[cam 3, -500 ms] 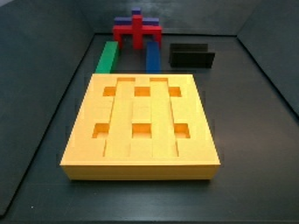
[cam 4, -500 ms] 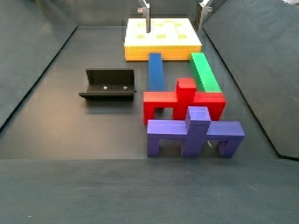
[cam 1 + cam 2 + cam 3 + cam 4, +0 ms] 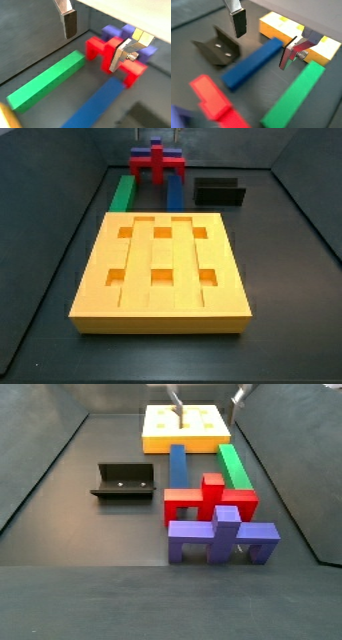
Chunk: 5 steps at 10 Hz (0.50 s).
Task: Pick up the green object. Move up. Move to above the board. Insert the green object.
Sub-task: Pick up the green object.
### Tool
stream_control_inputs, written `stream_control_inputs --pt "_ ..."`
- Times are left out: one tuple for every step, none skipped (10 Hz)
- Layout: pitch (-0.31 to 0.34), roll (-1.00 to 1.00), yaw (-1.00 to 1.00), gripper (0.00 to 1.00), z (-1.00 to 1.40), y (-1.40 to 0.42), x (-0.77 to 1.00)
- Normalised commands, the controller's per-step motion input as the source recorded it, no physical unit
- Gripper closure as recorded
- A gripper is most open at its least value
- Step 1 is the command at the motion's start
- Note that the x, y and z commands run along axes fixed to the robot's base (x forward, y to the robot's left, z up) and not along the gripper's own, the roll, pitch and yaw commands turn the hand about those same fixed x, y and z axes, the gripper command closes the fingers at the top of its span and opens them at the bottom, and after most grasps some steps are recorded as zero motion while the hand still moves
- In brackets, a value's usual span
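Observation:
The green object (image 3: pixel 235 466) is a long green bar lying flat on the floor beside the blue bar (image 3: pixel 178 464). It shows in both wrist views (image 3: pixel 47 85) (image 3: pixel 294 97) and in a side view (image 3: pixel 123 193). The board (image 3: pixel 167 268) is a big orange-yellow block with grooves and square holes, also seen in other views (image 3: pixel 187 424) (image 3: pixel 281 27). My gripper (image 3: pixel 207 396) is open and empty, high over the bars near the board's end. In both wrist views (image 3: pixel 95 40) (image 3: pixel 263 39) its fingers (image 3: pixel 69 22) stand wide apart, holding nothing.
A red cross-shaped piece (image 3: pixel 201 499) and a purple piece (image 3: pixel 221 534) stand at the bars' far end from the board. The black fixture (image 3: pixel 123 482) stands beside the blue bar. Dark walls enclose the floor.
The gripper has come down a little and shifted slightly sideways; its fingertips now show at the top of both side views. The pieces have not moved.

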Motion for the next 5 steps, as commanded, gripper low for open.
stream_control_inputs --pt "-0.026 0.0 0.0 0.0 -1.0 -0.59 -0.73" --pt "-0.073 0.11 0.0 0.0 -0.95 -0.42 -0.73" --pt "-0.156 0.14 0.0 0.0 -0.85 -0.44 -0.63" --pt "-0.219 0.21 0.0 0.0 -0.73 -0.36 -0.58" --pt "-0.231 0.29 0.0 0.0 -0.62 -0.27 -0.55"
